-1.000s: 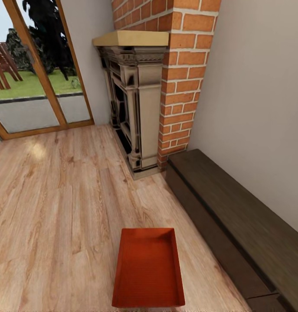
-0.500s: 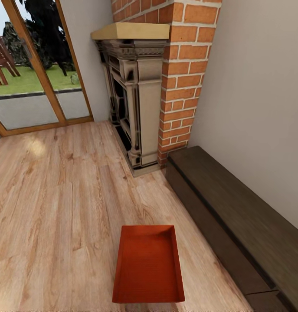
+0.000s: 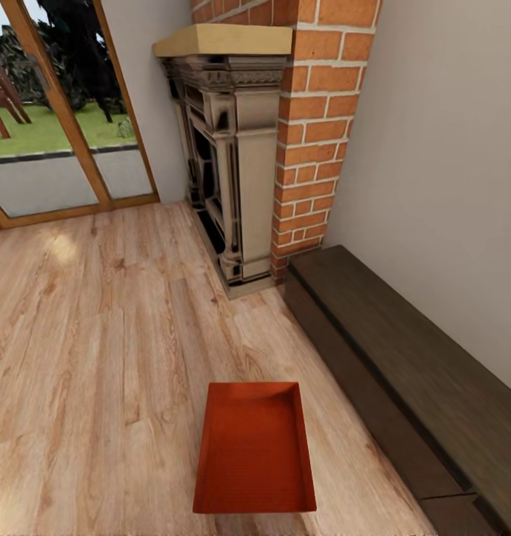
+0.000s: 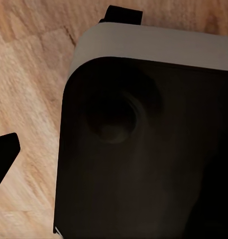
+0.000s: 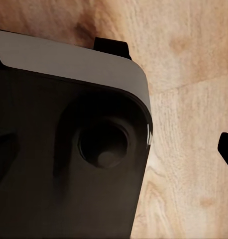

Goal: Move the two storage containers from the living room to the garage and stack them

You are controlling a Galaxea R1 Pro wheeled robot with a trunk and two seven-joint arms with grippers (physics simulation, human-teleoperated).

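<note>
Head view shows one storage container (image 3: 254,449) on wood planks (image 3: 99,357); both grippers' states cannot be told.

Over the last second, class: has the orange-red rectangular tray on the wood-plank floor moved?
No. The orange-red tray keeps its gap to the long dark brown bench; both slid up the head view together, so the camera moved.

Brick fireplace (image 3: 285,141), dark bench (image 3: 404,380) along wall, glass door (image 3: 54,126).
</note>
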